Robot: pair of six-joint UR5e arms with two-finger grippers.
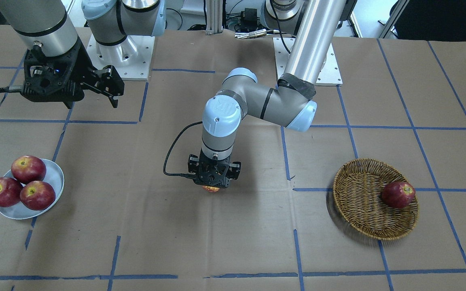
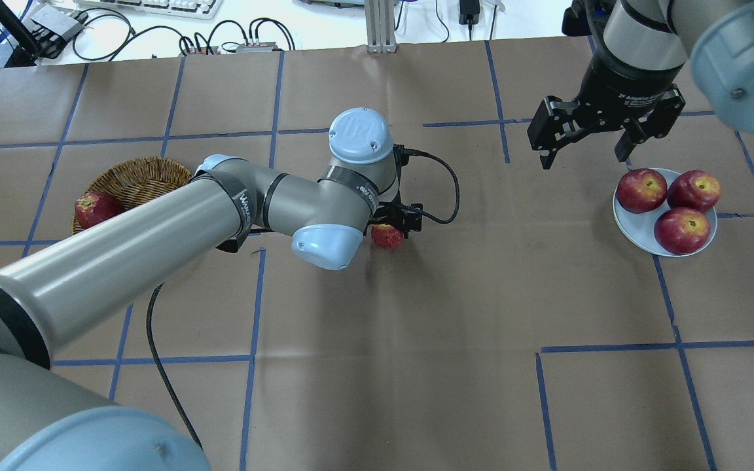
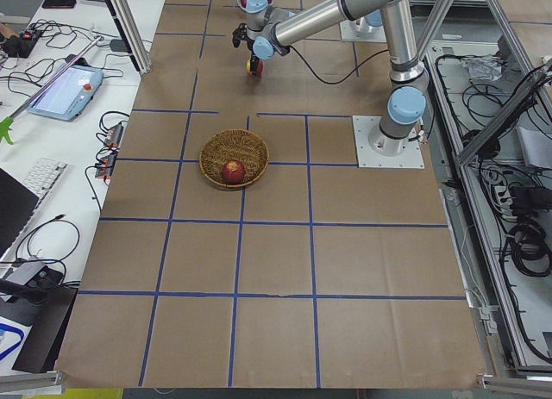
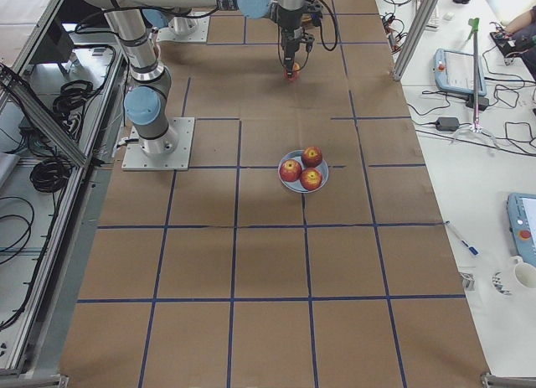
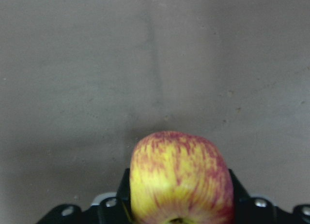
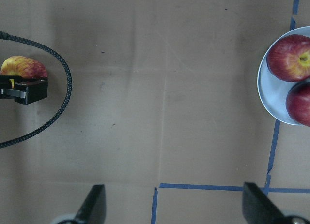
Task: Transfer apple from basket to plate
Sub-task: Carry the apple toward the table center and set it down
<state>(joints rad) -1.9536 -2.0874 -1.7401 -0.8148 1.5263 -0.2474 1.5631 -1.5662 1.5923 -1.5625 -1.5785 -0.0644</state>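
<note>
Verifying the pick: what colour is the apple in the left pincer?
The apple is yellow with red streaks; the left wrist view shows it best.

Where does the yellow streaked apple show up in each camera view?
Front-facing: apple just below centre.
Overhead: apple at centre.
Left side: apple at top, left of centre.
Right side: apple at top centre.
Left wrist: apple at bottom centre, close up.
Right wrist: apple at left edge.
Landmark: the left hand, opening around it.
</note>
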